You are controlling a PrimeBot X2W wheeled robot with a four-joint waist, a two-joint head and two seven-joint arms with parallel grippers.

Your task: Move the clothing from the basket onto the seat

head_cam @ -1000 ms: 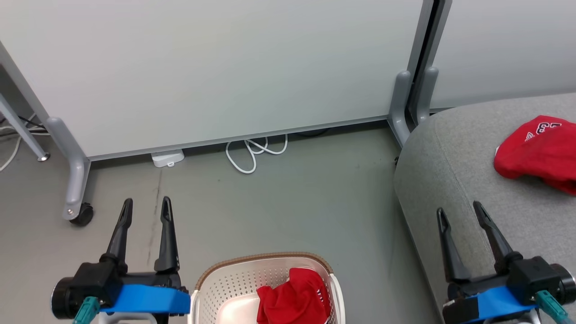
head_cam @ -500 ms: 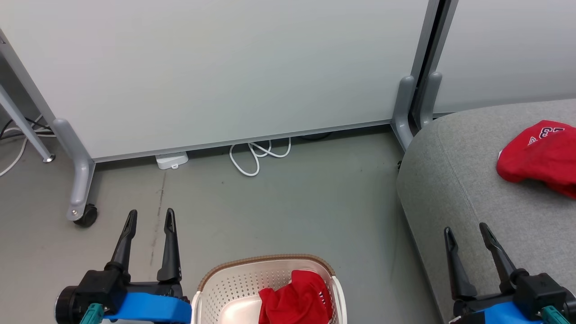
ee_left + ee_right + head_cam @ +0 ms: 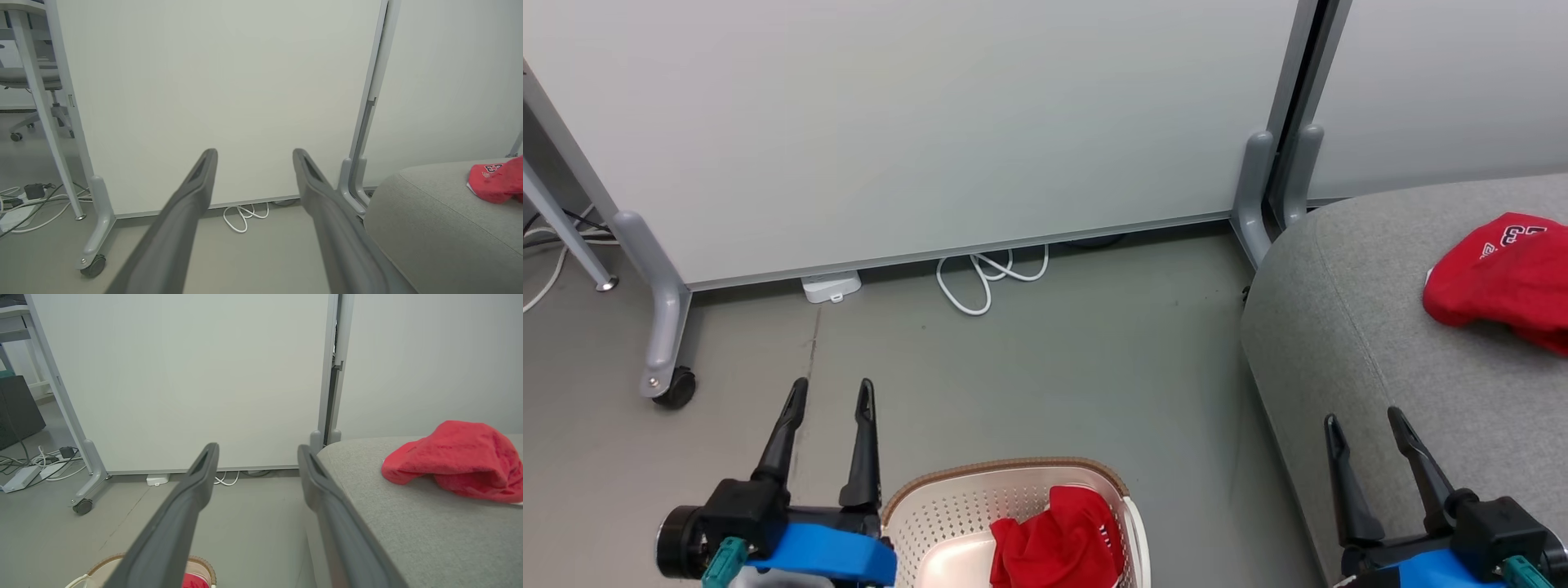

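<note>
A cream basket (image 3: 947,510) with a brown rim stands on the floor at the bottom of the head view, and a crumpled piece of red clothing (image 3: 1058,543) lies in it. Another piece of red clothing (image 3: 1499,278) with white print rests on the grey seat (image 3: 1347,327) at the right. My left gripper (image 3: 832,392) is open and empty, just left of the basket. Over the seat's front corner my right gripper (image 3: 1362,420) also stands open and empty. The left wrist view shows the seat (image 3: 433,228) and the red clothing (image 3: 492,183); the right wrist view shows the clothing (image 3: 453,459), the seat (image 3: 392,522) and the basket rim (image 3: 200,563).
Pale partition panels (image 3: 931,122) on grey wheeled feet (image 3: 670,384) stand behind the grey floor. A white cable loop (image 3: 988,278) and a small white box (image 3: 829,286) lie at the panel's foot. More cables and a power strip (image 3: 24,473) lie at the far left.
My left gripper has shifted right, closer to the basket. The head view has tilted a little, and my right gripper sits lower in it. Both stay open.
</note>
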